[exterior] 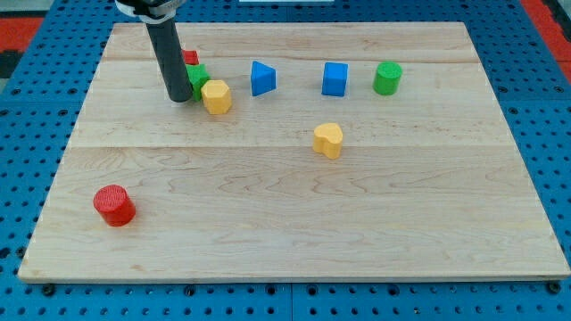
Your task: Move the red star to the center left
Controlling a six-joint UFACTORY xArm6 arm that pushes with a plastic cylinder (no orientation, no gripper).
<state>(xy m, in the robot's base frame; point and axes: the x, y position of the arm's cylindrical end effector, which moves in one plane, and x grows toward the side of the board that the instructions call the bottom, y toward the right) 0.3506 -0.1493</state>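
My tip [178,96] is a bare rod with nothing to open or close. The red star [190,57] peeks out just behind it, toward the view's top, touching the green block [198,78].

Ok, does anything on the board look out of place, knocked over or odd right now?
Nothing looks damaged or tipped. The one oddity is the crowding at the view's top left: the red star is mostly hidden behind my tip and a green block, with a yellow block right beside them. The other blocks sit apart.
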